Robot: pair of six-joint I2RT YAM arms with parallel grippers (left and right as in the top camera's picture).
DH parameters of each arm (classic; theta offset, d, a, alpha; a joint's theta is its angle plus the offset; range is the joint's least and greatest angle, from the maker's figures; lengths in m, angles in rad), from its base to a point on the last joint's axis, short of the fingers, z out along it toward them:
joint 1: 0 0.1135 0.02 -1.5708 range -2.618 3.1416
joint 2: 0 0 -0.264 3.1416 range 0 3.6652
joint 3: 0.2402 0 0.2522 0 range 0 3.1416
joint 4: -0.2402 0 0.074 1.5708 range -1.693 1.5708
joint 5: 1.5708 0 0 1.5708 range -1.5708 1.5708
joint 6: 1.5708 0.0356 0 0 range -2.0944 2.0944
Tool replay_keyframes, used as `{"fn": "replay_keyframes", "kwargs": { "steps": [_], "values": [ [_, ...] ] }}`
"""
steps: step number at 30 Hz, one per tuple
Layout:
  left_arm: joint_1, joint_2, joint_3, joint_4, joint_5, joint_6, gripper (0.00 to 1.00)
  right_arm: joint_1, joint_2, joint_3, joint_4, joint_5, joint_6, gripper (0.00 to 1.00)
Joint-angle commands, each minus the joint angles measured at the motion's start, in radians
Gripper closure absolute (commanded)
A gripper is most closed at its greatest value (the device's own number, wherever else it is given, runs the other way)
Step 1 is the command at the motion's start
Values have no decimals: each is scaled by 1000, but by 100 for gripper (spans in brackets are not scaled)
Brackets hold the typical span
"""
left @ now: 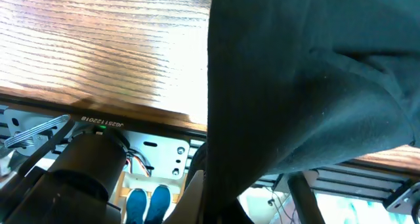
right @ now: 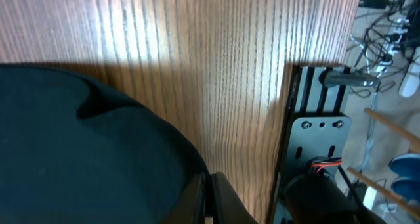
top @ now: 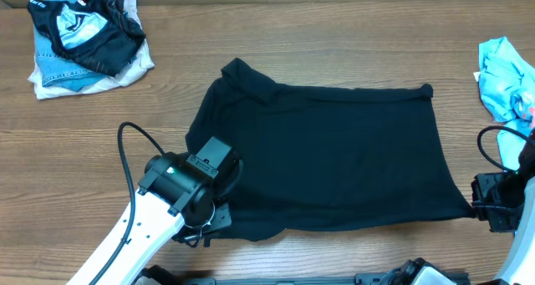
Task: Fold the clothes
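Wooden table — black T-shirt spread flat

Robot lab: wooden table, bolted metal frame, loose cables.

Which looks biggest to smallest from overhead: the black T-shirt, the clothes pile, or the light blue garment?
1. black T-shirt, largest
2. clothes pile, next
3. light blue garment, smallest, though the frame edge cuts it off

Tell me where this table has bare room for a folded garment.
Bare wood lies between the mixed clothes pile and the spread black T-shirt, and along the far edge above the shirt, up to the light blue garment. The near edge is crowded: left gripper and right gripper pinch its corners.
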Motion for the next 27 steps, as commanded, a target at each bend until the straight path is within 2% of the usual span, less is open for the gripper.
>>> {"fn": "replay_keyframes", "kwargs": {
  "steps": [1, 12, 16, 20, 27],
  "values": [
    [-6, -2, -22, 2, -37, -56, 94, -6, -16, -10, 17, 0, 37, 92],
    [34, 8, -24, 90, -78, -74, 92, -6, -15, -10, 103, 5, 56, 91],
    [36, 33, -25, 87, -65, -74, 94, -6, -15, -10, 99, 18, 70, 92],
    [35, 47, -26, 47, -60, -75, 96, -6, -15, -10, 62, 80, 187, 92],
    [35, 47, -85, 61, -68, -123, 94, -6, -15, -11, 46, 110, 196, 91]
  ]
}}
